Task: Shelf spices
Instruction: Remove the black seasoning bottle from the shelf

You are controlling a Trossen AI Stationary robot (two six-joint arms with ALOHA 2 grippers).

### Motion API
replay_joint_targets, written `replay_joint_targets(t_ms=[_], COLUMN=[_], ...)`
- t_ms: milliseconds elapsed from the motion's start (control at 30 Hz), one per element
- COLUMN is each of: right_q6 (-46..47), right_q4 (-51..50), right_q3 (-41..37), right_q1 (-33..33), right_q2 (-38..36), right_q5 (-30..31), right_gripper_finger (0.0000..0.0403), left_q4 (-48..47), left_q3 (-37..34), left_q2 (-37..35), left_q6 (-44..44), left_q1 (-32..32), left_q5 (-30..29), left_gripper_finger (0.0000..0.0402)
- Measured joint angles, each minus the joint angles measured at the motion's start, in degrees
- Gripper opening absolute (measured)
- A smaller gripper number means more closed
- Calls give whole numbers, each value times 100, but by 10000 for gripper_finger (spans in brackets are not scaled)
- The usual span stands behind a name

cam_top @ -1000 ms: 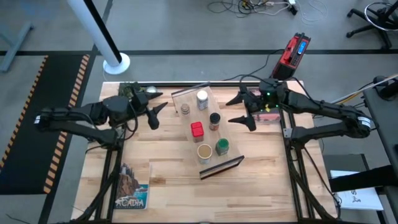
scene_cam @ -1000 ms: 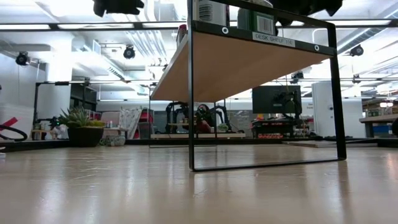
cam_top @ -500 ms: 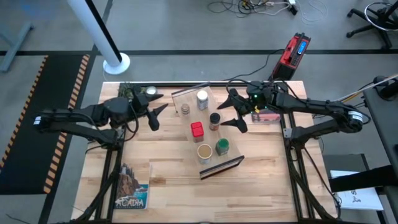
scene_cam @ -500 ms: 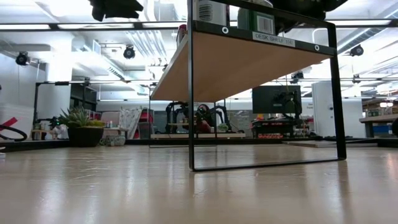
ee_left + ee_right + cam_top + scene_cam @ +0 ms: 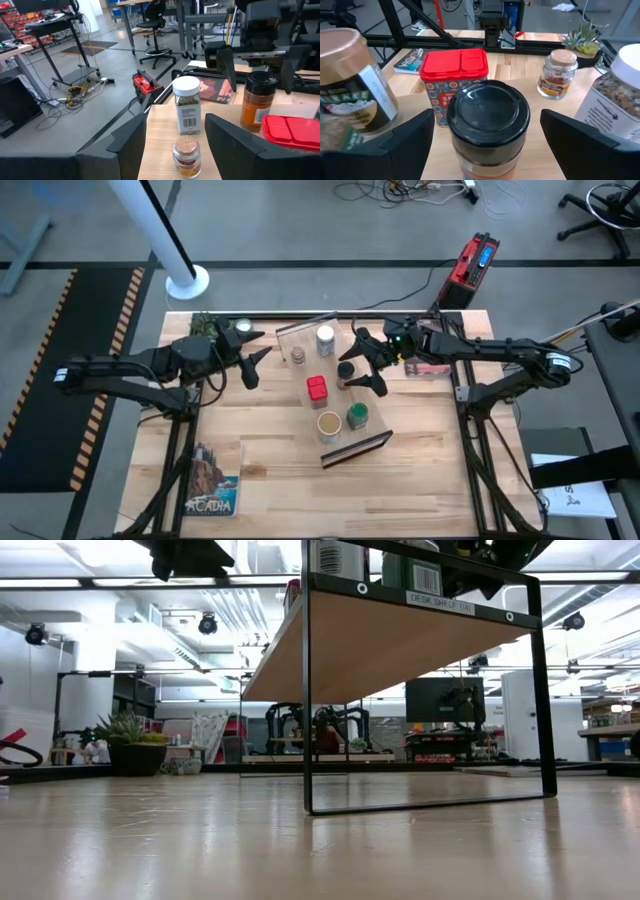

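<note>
The shelf (image 5: 300, 335) is a light-wood board raised on a black frame (image 5: 306, 690). On it stand the spices: a white-capped jar (image 5: 325, 338), a small brown jar (image 5: 298, 356), a red square tin (image 5: 317, 388), a black-lidded jar (image 5: 346, 370), a green-lidded jar (image 5: 357, 416) and a tan-lidded jar (image 5: 329, 423). My right gripper (image 5: 357, 364) is open, with one finger (image 5: 405, 145) on either side of the black-lidded jar (image 5: 487, 120), apart from it. My left gripper (image 5: 256, 364) is open beside the shelf's left side, facing the small brown jar (image 5: 186, 156).
A potted plant (image 5: 210, 327) and a small silver dish (image 5: 243, 326) sit at the far left. One book (image 5: 212, 480) lies near the front left corner, and another (image 5: 432, 366) lies under my right arm. Bare table lies in front of the shelf.
My right gripper has gone toward the table's left edge, over the shelf, until its open fingers stand on either side of the black-lidded jar. The jars have stayed in place.
</note>
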Motion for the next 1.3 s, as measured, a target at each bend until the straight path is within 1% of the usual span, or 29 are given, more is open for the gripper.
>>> replay_joint_targets(t_ms=[267,400,633,933,1167,1300], right_q6=[98,126,134,190,180,176], right_q4=[262,377,473,455,454,412], right_q3=[0,0,0,0,0,-5], right_q1=[39,73,74,74,74,72], right_q2=[297,362,424,433,426,351], right_q5=[0,-11,-9,-4,0,9], right_gripper_finger=[339,322,270,179,177,184], left_q4=[0,-4,-11,-46,-78,-87], left_q3=[-2,-2,-2,-2,-2,-2], left_q2=[35,33,39,41,41,41], left_q6=[4,7,9,4,4,2], left_q1=[44,49,49,49,49,49], left_q5=[9,18,57,59,59,59], left_gripper_finger=[192,192,192,192,192,192])
